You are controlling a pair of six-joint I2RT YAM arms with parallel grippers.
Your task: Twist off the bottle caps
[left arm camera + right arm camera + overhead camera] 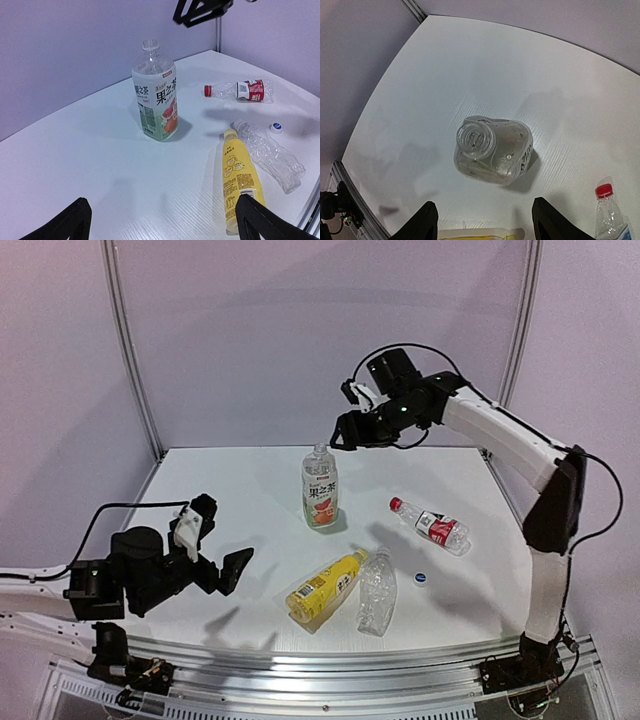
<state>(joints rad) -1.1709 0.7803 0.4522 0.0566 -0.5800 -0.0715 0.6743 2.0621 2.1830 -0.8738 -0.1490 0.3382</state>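
Two bottles look capped; one is the clear plastic bottle with red label (437, 526), lying to the right gripper's near-right, small red screw cap (396, 504) at the far-left end. That gripper hangs empty, jaws apart, over the open mouth of the upright clear fruit-label bottle (320, 492); the left gripper (222, 540), jaws wide, sits near-left, well apart

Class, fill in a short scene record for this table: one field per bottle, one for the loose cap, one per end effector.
Fruit-label bottle: upright, neck open
Yellow bottle: lying, yellow cap on
Plain clear bottle: lying, no cap seen
Red-label bottle: lying, red cap on
Blue-and-white cap: loose on table
Left end effector: open, empty
Right end effector: open, above fruit-label bottle
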